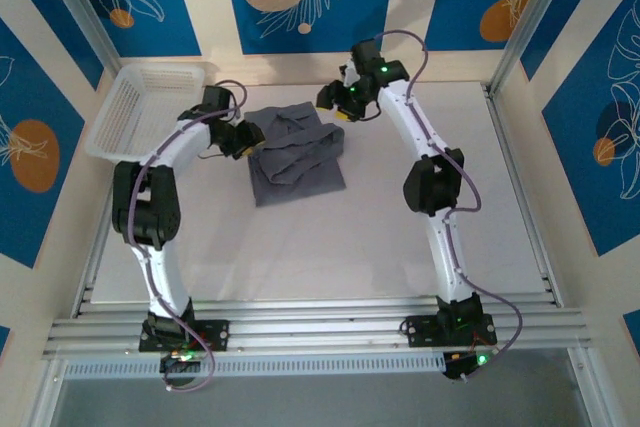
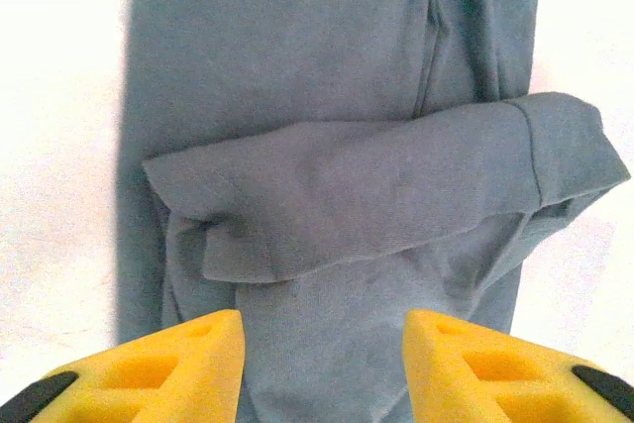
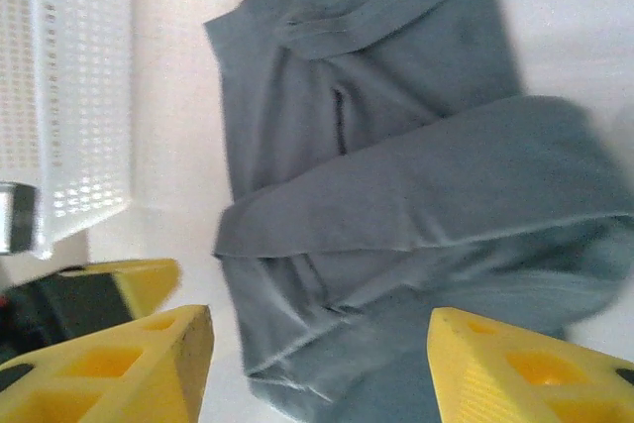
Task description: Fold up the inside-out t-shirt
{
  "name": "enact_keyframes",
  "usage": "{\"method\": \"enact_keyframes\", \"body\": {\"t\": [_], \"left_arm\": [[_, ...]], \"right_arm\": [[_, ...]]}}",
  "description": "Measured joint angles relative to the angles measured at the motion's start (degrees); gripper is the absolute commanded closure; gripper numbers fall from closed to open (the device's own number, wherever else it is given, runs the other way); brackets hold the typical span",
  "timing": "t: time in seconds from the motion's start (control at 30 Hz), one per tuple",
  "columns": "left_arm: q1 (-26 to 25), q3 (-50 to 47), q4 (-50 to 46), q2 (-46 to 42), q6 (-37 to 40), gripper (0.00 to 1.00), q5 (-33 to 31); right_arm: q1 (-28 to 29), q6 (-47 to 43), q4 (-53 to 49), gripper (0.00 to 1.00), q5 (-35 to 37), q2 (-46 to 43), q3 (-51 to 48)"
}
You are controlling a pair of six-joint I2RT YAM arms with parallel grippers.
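Here the left pincer [image 2: 322,332] stands released, its yellow fingers [image 2: 188,359] apart and gripping nothing. Just ahead of it and below lies the shirt [image 2: 327,175]. A folded band of grey cloth runs crosswise in front of the fingertips, and past it a flatter panel with a raised seam stretches away. Whether the fingers touch the cloth I cannot tell.

The right pincer [image 3: 319,329] is released too, with a wide gap between its fingers [image 3: 149,359]. The shirt [image 3: 396,175] spreads ahead of it and to its right in loose overlapping folds, one hemmed edge turned up at the far end. Ahead and to this pincer's left sits the basket [image 3: 59,96], apart from the cloth.

From above, the shirt [image 1: 295,162] lies bunched on the worktop [image 1: 350,247] between the two. The left pincer [image 1: 245,137] is at one side edge and the right pincer [image 1: 335,107] is at the far opposite corner. The basket [image 1: 130,107] sits beyond the left pincer.
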Motion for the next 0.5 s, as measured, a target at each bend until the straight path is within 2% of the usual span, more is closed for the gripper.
{"method": "enact_keyframes", "body": {"t": [0.1,0.23,0.3,0.43,0.5], "left_arm": [[0.31,-5.86,1.44,-4.9,1.2,0.54,0.17],[0.28,-17.62,3.17,-11.19,1.22,0.55,2.08],[0.04,-21.7,3.54,-11.21,1.22,0.55,3.76],[-1.4,-24.06,3.74,-8.94,1.25,0.57,6.1],[-2.14,-24.06,5.35,-8.13,0.9,0.66,7.23]], "right_arm": [[-1.16,-3.48,-2.05,0.4,1.6,-4.0,-7.37],[-1.84,-4.79,2.19,0.41,1.66,-13.44,-31.82],[-1.9,-4.79,3.04,0.42,0.61,-14.67,-39.32],[-1.64,-5.14,5.2,0.42,-1.4,-13.97,-45.31],[-1.4,-5.05,6.6,0.47,-2.01,-13.35,-45.86]]}}
